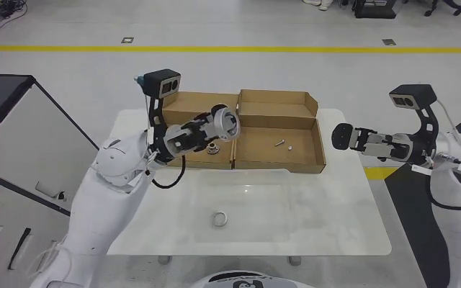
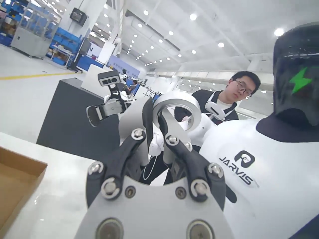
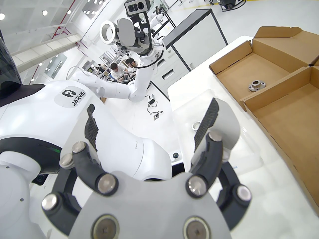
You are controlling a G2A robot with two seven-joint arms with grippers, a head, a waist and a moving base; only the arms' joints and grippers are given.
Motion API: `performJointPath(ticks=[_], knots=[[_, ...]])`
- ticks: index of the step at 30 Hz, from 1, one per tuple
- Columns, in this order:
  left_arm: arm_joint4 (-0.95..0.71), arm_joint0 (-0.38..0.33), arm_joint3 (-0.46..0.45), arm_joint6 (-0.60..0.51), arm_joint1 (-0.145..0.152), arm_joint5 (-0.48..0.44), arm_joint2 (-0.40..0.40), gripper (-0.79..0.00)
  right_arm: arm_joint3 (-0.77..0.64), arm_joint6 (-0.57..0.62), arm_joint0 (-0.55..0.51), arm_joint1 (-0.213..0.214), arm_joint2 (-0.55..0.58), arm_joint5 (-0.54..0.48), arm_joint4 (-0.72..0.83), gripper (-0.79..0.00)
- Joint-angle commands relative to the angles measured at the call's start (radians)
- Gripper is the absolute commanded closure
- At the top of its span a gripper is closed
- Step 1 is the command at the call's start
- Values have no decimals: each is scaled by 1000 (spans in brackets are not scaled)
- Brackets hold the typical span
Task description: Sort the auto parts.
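Nearby: box (image 1: 194,108) w/ flange (image 3: 256,85), loose ring (image 1: 220,218)

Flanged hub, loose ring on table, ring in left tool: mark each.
flanged hub (image 3: 256,88), right wrist view, on its flange
loose ring (image 1: 215,219), top view, on its rim
held ring (image 2: 179,99), left wrist view, on its upper band

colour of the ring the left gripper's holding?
The ring is plain silver-grey metal, no pattern. The left wrist view shows it best.
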Motion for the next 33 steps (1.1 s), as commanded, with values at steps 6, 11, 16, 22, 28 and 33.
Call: performJointPath(ticks=[6, 11, 16, 22, 28, 33], knots=[[-113, 18, 15, -4, -5, -104, -3, 0, 0, 0, 0, 0, 0, 0, 0, -785], [-208, 23, 24, -53, -7, -166, 1, 0, 0, 0, 0, 0, 0, 0, 0, -785], [-330, 23, 38, -125, -9, -228, 0, 0, 0, 0, 0, 0, 0, 0, 0, -785], [-429, 13, 59, -175, -11, -250, -16, 0, 0, 0, 0, 0, 0, 0, 0, -785], [-457, 11, 58, -190, -12, -235, -30, 0, 0, 0, 0, 0, 0, 0, 0, -785], [-457, 11, 58, -190, -12, -235, -30, 0, 0, 0, 0, 0, 0, 0, 0, -785]])
